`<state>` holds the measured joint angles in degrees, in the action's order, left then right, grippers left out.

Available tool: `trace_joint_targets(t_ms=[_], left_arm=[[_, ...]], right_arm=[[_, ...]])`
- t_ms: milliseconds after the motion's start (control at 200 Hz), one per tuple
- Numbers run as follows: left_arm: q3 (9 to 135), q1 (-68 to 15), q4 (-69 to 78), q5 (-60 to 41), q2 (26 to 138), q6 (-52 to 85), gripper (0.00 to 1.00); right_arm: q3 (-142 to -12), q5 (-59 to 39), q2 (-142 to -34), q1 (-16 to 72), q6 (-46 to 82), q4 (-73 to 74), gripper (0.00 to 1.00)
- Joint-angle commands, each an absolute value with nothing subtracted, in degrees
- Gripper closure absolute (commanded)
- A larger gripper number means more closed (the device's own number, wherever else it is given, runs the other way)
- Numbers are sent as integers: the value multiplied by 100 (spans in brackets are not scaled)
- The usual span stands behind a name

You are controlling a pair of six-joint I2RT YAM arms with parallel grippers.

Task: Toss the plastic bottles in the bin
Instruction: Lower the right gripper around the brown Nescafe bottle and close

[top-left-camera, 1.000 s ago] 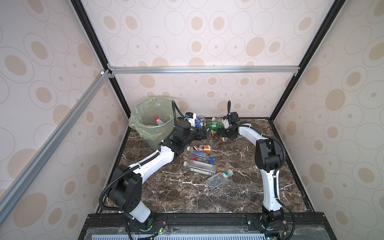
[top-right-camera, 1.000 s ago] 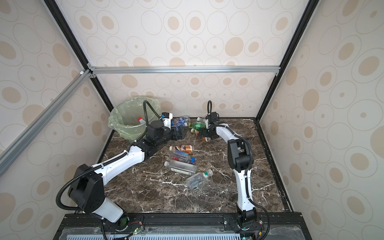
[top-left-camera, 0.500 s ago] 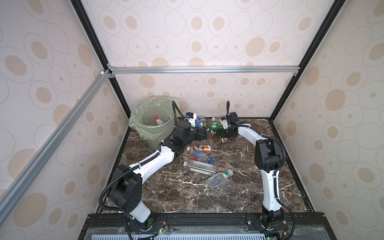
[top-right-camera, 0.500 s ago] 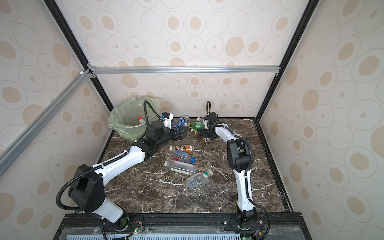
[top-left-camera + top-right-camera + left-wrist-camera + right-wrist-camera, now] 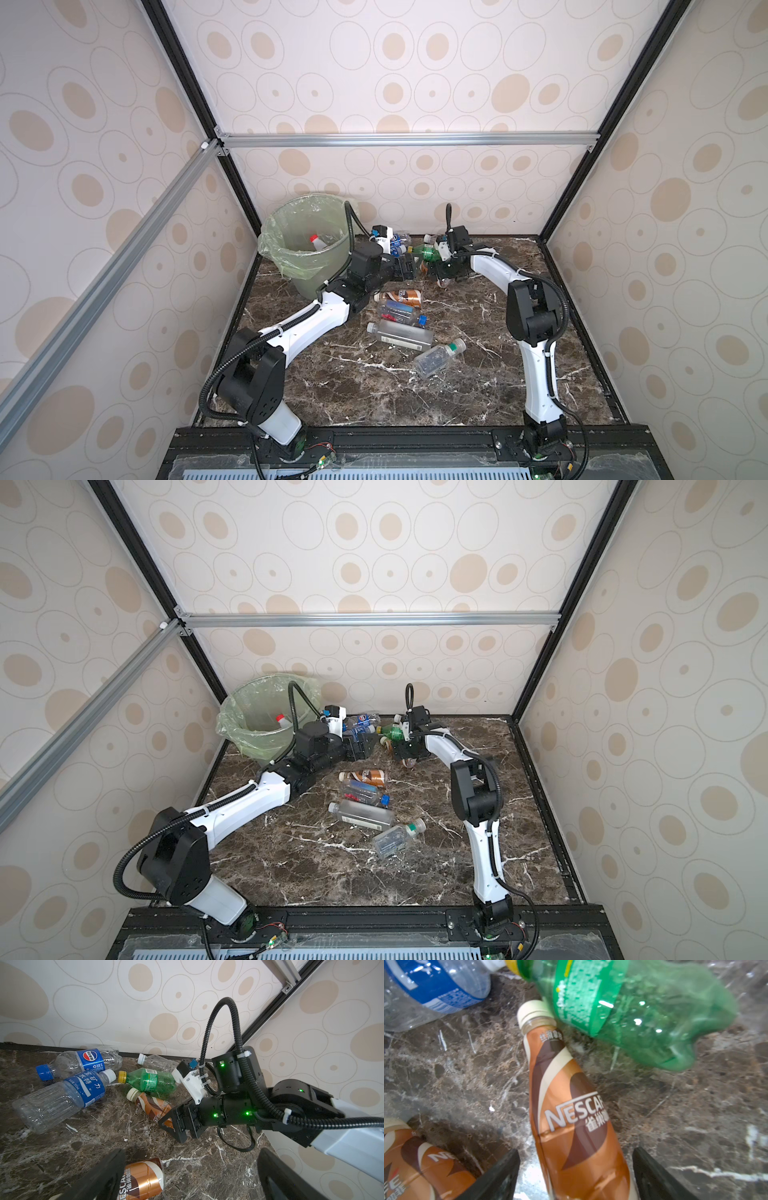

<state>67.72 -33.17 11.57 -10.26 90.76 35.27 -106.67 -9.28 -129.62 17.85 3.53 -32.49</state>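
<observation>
A brown-labelled plastic bottle (image 5: 571, 1105) with a cream cap lies on the marble floor. My right gripper (image 5: 576, 1174) straddles its lower body, open, with a gap on each side. Against the bottle's neck rests a green bottle (image 5: 633, 1012). My left gripper (image 5: 191, 1176) is open high above the floor, its one finger partly hiding a second brown bottle (image 5: 143, 1178) in its wrist view. In both top views the grippers (image 5: 409, 266) (image 5: 436, 272) face each other near the back wall. The bin (image 5: 307, 274), lined with a green bag, stands at the back left with a red-capped bottle (image 5: 318, 243) inside.
A Pepsi bottle (image 5: 89, 1059), a blue-labelled water bottle (image 5: 68, 1095) and a clear white-capped bottle (image 5: 158, 1061) lie by the back wall. Mid-floor lie a blue-labelled bottle (image 5: 401, 313), a square clear bottle (image 5: 403, 334) and a green-capped one (image 5: 436, 357).
My right gripper's jaws have narrowed a little round the brown bottle. My right arm has moved a little to the left; my left arm holds its place.
</observation>
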Motion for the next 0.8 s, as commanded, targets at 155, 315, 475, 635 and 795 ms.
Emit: trace_joint_targets(t_ms=[155,315,475,635,795], left_arm=[[6859,-3367,1311,-1064,9106,3628,1],[6803,-3366,1325,-1028,9045,3624,1],[6754,-3374,1339,-1015,9009,3639,1],[6716,-3371,1355,-1002,8973,3637,1],[6663,-3371,1365,-980,8924,3639,1]], right_arm=[[-10688,-932,-13129,1861,216,-3577,12],[-10637,-853,-13125,1876,217,-3583,12],[-10699,-931,-13190,1890,202,-3641,12],[-10723,-923,-13244,1922,185,-3692,13],[-10703,-914,-13263,1925,173,-3709,17]])
